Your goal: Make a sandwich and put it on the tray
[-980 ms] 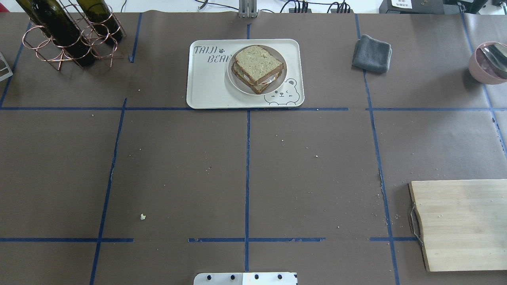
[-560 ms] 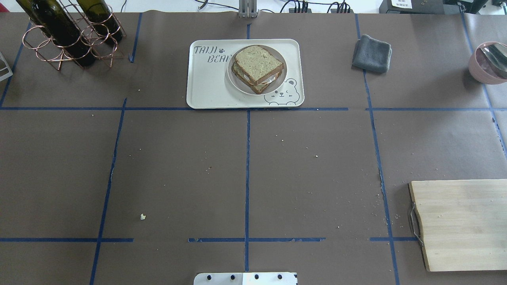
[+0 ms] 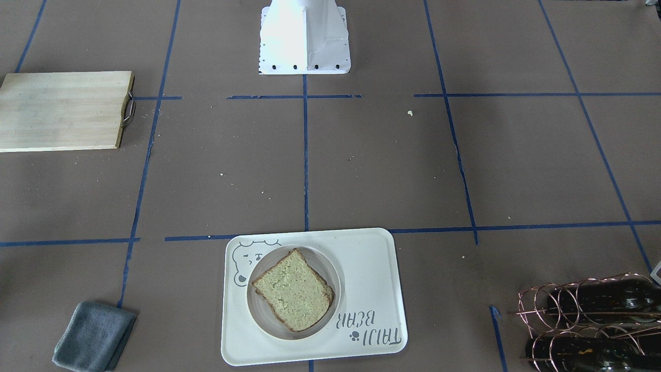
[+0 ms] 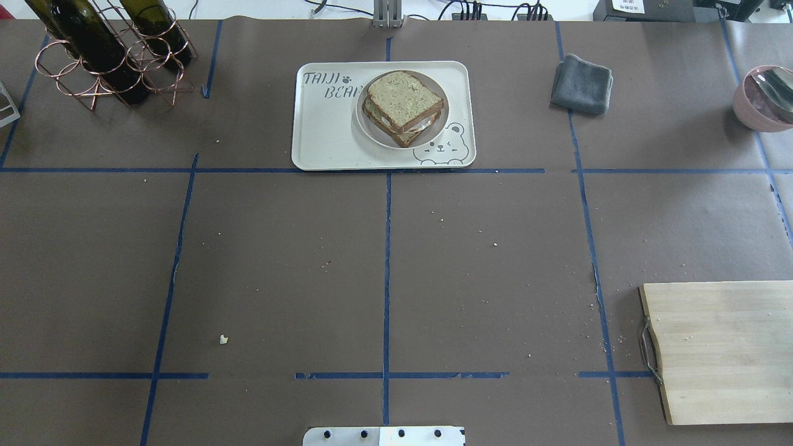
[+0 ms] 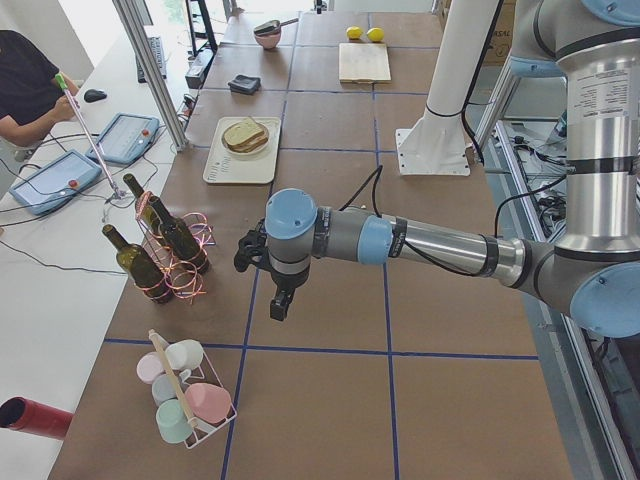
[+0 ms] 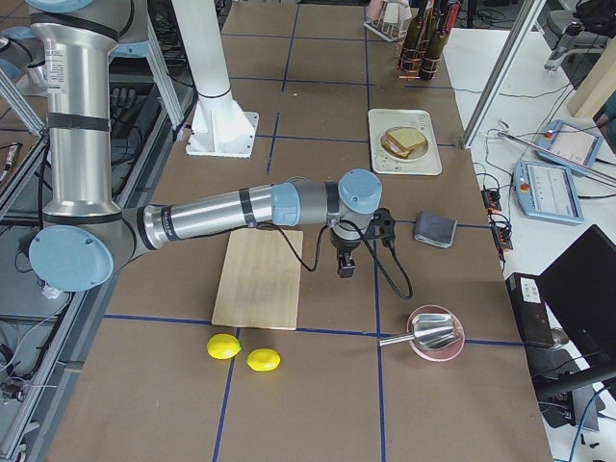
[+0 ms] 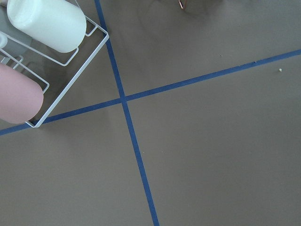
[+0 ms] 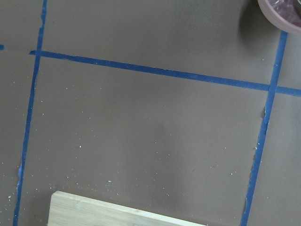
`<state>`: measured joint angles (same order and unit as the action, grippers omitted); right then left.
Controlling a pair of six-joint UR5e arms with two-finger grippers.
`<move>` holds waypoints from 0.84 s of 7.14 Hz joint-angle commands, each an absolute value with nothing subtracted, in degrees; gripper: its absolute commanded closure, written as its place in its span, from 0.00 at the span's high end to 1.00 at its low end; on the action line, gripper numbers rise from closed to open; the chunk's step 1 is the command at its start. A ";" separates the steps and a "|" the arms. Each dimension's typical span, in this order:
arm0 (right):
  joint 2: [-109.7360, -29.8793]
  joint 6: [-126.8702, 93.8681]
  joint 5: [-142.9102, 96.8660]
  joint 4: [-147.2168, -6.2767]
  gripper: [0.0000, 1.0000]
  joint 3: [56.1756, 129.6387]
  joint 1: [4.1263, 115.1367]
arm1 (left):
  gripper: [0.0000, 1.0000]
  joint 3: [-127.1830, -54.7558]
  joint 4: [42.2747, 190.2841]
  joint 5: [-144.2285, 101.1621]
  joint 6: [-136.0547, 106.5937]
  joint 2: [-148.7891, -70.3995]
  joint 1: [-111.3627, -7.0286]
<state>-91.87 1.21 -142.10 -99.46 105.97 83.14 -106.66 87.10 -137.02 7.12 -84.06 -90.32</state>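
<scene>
The sandwich of brown-crusted bread slices lies on a small round plate on the cream tray with the bear drawing, at the far middle of the table. It also shows in the front view, where the tray is near the bottom. The left gripper hangs over bare table near the bottle rack, far from the tray. The right gripper hangs beside the cutting board. Both show only in the side views, so I cannot tell whether they are open or shut.
A wooden cutting board lies at the near right. A grey cloth and a pink bowl lie at the far right. A copper bottle rack stands far left. A mug rack and two lemons sit at the table's ends.
</scene>
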 commanded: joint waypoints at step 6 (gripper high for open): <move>-94.74 4.04 -135.97 -99.49 1.00 104.94 83.41 | 1.00 -100.83 87.10 -136.93 6.42 -84.10 -90.26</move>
